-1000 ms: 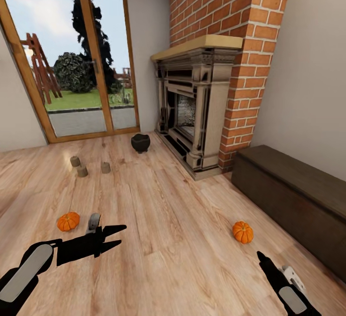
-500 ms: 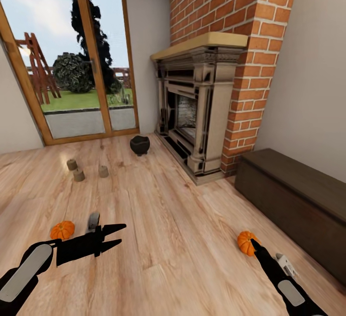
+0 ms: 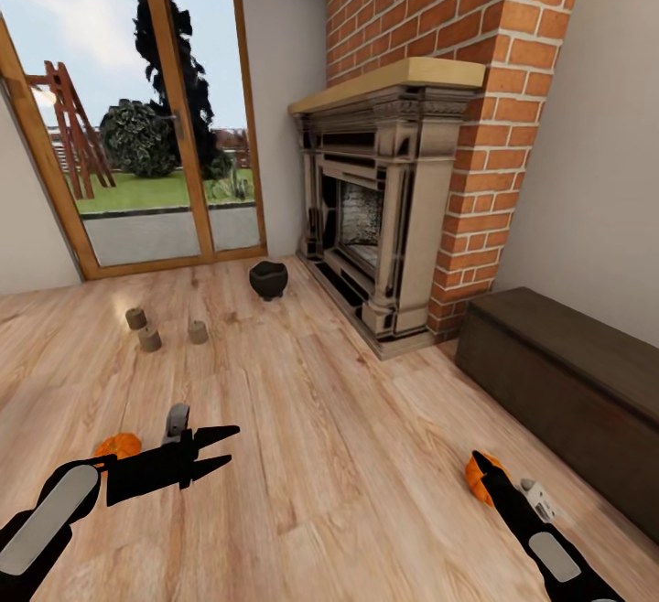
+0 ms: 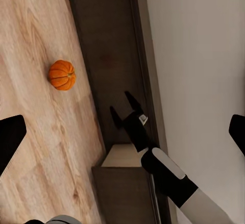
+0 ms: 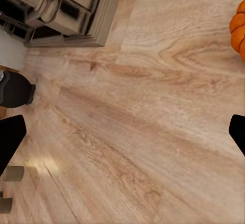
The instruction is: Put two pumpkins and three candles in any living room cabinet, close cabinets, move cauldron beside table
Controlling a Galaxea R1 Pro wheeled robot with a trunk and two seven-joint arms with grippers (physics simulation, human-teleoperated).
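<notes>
candles (image 3: 148, 329) left of cauldron (image 3: 268, 279); fireplace (image 3: 380, 218) right; cabinet (image 3: 567, 382) beyond fireplace, along wall.

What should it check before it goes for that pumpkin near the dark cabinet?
1. Pumpkin in sight: ok. The right pumpkin lies on the wood floor, partly behind the right hand.
2. Right hand open: ok, its fingers stand apart in the left wrist view.
3. Right hand empty: ok, nothing sits between the fingers.
4. Left hand free: ok, open and empty, the other pumpkin just behind it.
5. Cabinet ready to receive: not ok, its front looks closed.
6. Candles and cauldron out of the way: ok, far off by the glass door.
</notes>
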